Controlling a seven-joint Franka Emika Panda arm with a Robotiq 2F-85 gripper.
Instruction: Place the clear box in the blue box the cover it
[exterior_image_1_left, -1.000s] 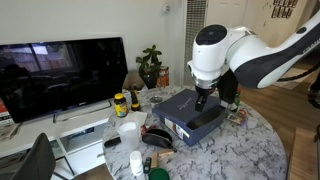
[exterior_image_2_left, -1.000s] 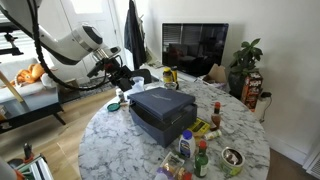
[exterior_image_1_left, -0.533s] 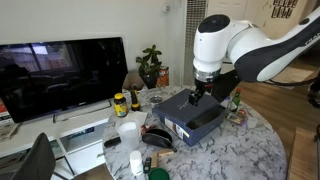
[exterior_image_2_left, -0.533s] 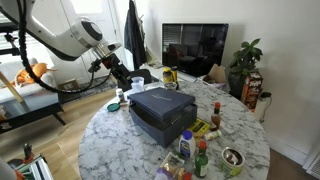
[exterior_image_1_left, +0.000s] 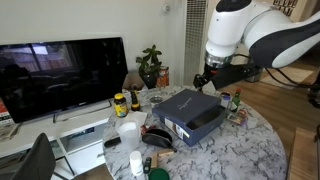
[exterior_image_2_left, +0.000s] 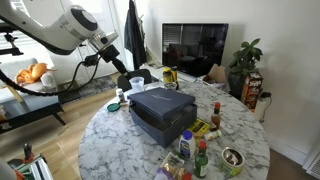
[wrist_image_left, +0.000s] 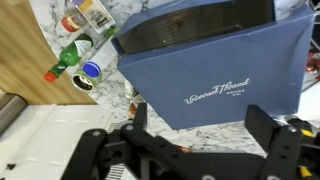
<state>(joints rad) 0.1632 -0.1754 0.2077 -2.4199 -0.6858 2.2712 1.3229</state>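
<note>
The navy cover (exterior_image_1_left: 188, 104) with script lettering (wrist_image_left: 215, 70) lies flat on the blue box (exterior_image_1_left: 200, 124), whose white label faces the front of the round marble table. Both also show in an exterior view, the cover (exterior_image_2_left: 160, 99) on the box (exterior_image_2_left: 160, 126). My gripper (exterior_image_1_left: 205, 78) is open and empty. It hangs in the air above the far edge of the box, clear of the cover (exterior_image_2_left: 122, 62). In the wrist view its two black fingers (wrist_image_left: 200, 125) sit in the foreground at the bottom. The clear box is not visible.
A TV (exterior_image_1_left: 60, 75) and a plant (exterior_image_1_left: 150, 65) stand behind the table. A white cup (exterior_image_1_left: 128, 132), a yellow jar (exterior_image_1_left: 120, 103), several bottles (exterior_image_2_left: 200, 155), a can (exterior_image_2_left: 232, 158) and a green bottle (wrist_image_left: 75, 55) crowd around the box.
My gripper has risen from just above the cover. The cover stays on the blue box.
</note>
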